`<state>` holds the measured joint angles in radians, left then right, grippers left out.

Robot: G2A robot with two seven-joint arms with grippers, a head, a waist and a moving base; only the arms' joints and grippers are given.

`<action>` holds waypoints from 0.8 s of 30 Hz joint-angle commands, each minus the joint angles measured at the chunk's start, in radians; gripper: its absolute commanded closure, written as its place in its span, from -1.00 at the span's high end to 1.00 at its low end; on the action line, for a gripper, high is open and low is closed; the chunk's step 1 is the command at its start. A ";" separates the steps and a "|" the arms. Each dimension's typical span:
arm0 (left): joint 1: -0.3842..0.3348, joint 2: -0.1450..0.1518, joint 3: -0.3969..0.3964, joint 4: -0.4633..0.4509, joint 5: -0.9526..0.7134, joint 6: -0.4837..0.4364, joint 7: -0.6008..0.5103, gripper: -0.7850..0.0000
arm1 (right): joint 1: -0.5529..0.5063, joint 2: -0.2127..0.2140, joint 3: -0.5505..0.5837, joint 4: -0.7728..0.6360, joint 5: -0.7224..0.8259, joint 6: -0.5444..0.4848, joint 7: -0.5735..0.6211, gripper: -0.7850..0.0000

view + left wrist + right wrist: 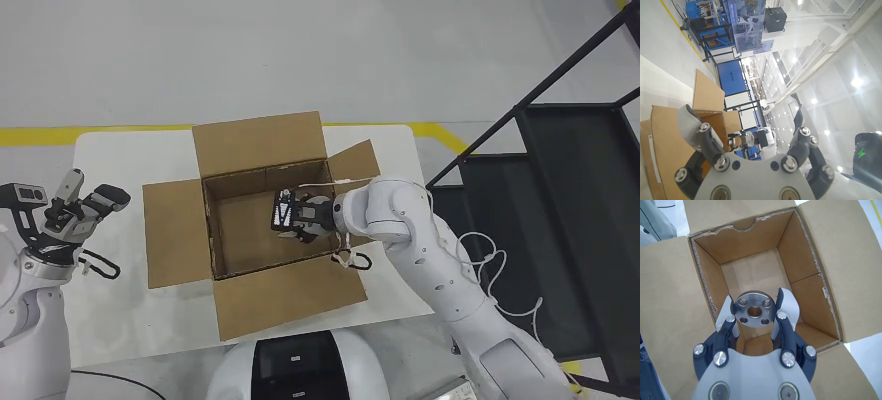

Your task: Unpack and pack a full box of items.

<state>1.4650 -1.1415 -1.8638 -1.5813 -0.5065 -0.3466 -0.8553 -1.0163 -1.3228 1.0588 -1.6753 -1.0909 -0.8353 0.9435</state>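
Flange [754, 322]: we count one, a steel disc with four bolt holes round a central bore. The right gripper [755, 300] pinches its rim between two fingers over the mouth of the single cardboard box [260, 135], which sits on the table [120, 160] with four flaps folded outward. The left gripper [92, 193] gapes wide near the left flap, holding nothing.

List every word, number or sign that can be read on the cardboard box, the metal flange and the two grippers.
On the cardboard box: no print on its inner walls, floor or flaps.
On the pale label strip on the box's outer wall: print too small to read.
On the metal flange, held between the fingers of the right gripper: no marking.
On the left gripper: no marking.
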 commanded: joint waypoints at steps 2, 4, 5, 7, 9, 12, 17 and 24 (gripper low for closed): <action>0.000 0.000 0.000 0.000 0.000 0.000 0.000 1.00 | 0.000 0.000 0.000 0.000 0.000 0.000 0.000 -1.00; 0.000 0.000 0.000 0.000 0.000 0.000 0.000 1.00 | 0.000 0.000 0.000 0.000 0.000 0.000 0.000 -1.00; 0.000 0.000 0.000 0.000 0.000 0.000 0.000 1.00 | 0.000 0.000 0.000 0.000 0.000 0.000 0.000 -1.00; 0.000 0.000 0.000 0.000 0.000 0.000 0.000 1.00 | 0.000 0.000 0.000 0.000 0.000 0.000 0.000 -1.00; 0.000 0.000 0.000 0.000 0.000 0.000 0.000 1.00 | 0.000 0.000 0.000 0.000 0.000 0.000 0.000 -1.00; 0.000 0.000 0.000 0.000 0.000 0.000 0.000 1.00 | -0.004 0.001 0.002 -0.007 -0.004 0.005 -0.014 -1.00; 0.000 0.000 0.000 0.000 0.000 0.000 0.000 1.00 | -0.028 0.027 0.084 -0.058 0.015 -0.052 -0.025 -1.00; 0.000 0.000 0.000 0.000 0.000 0.000 0.000 1.00 | -0.174 0.096 0.318 -0.199 0.152 -0.086 -0.045 -1.00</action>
<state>1.4650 -1.1415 -1.8638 -1.5813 -0.5065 -0.3466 -0.8553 -1.1568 -1.2415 1.3255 -1.8469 -0.9596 -0.9192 0.9009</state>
